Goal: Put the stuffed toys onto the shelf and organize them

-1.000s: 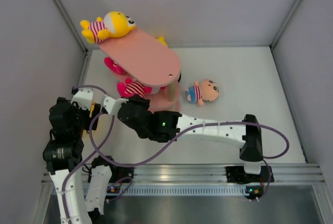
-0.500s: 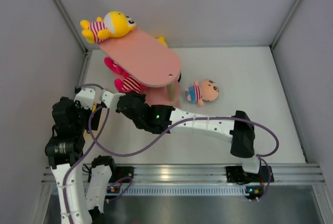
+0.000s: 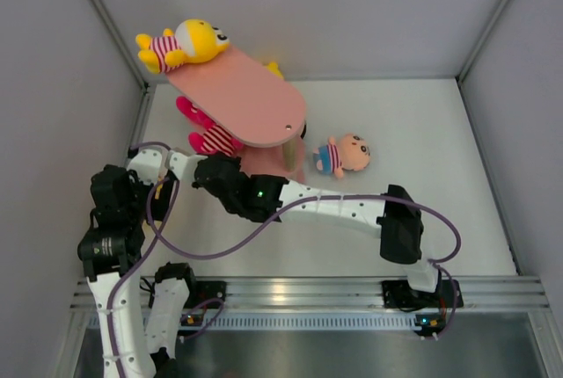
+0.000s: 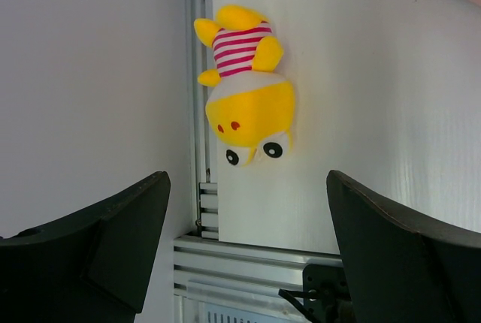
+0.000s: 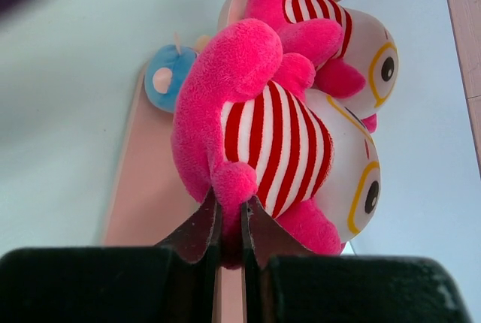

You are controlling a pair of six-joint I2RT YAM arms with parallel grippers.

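We judge the job well under way but not finished. One yellow toy [image 3: 186, 42] lies on the top board of the shelf [image 3: 251, 101], at the upper left of the overhead view. A pink toy [image 5: 263, 143] and a second pink toy [image 5: 342, 34] just behind it, the two pressed together, are at a lower board, tucked under the top one. A blue-shirted toy [image 3: 343, 155] lies on the table [image 3: 422, 132] to the right of the shelf, apart from it. A second yellow toy [image 4: 246, 98], in the upper middle of the left wrist view, lies on the white surface beside the metal rail [image 4: 197, 113]. So at least these two are left to shelve, and the nearer pink one is not yet let go.

The right arm [image 3: 343, 211] reaches from the lower right across the middle of the overhead view to the shelf's near left side. The right gripper [image 5: 229, 210] is clenched on that pink toy's foot, its jaws nearly together with plush pinched between them. We cannot tell whether the toy already rests on the board.

The left arm [image 3: 110, 228] stands folded at the lower left. The left gripper [image 4: 246, 180] is spread wide and holds nothing, pointing toward the second yellow toy but well short of it.
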